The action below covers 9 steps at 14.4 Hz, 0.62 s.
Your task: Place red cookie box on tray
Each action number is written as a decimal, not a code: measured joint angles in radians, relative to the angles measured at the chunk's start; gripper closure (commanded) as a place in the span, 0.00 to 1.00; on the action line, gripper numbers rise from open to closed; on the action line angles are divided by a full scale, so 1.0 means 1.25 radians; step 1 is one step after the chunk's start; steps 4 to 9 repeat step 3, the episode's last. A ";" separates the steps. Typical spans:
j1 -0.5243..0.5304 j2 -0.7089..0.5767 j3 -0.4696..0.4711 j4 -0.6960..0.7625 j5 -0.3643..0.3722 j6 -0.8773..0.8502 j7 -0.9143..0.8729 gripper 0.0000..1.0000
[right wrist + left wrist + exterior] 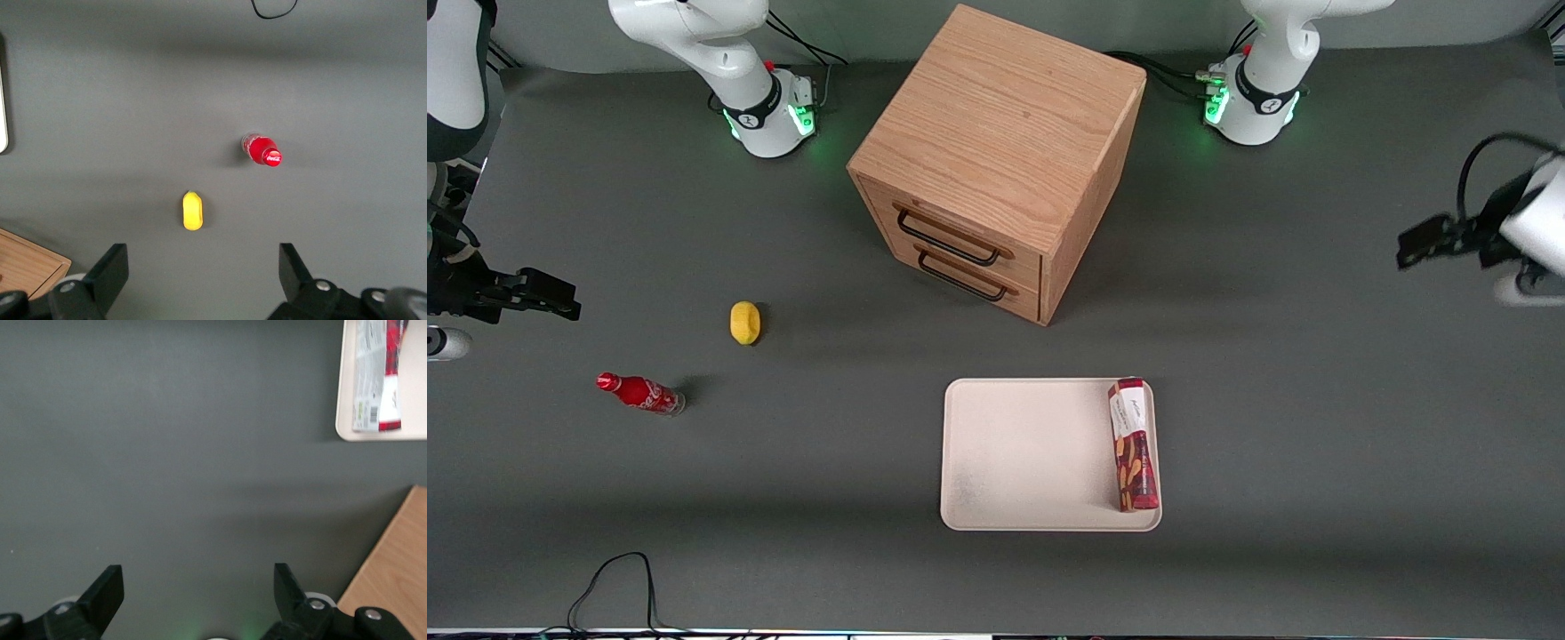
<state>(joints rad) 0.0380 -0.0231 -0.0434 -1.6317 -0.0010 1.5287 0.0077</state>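
1. Front view shows us the red cookie box (1133,444) lying flat on the tray (1032,453), along the rim at the working arm's end.
2. Our gripper (1427,242) hangs above bare worktop (1316,356), well apart from the box.
3. Left wrist view: fingers (107,590) spread wide, holding nothing; box (380,377) and tray (343,420) sit well clear of them.

Even, soft overhead light — faint broad shadows, end effector (193,597) slightly blurred

The front camera is looking down from high up over the whole dark grey table (1272,373). The left wrist camera is looking straight down past the open black gripper (199,600), sharing the flat off-white tray (1032,444) (415,430) corner.
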 measured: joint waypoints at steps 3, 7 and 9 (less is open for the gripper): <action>0.009 -0.048 -0.001 -0.033 -0.014 -0.001 0.008 0.00; 0.009 -0.048 -0.001 -0.033 -0.014 -0.001 0.008 0.00; 0.009 -0.048 -0.001 -0.033 -0.014 -0.001 0.008 0.00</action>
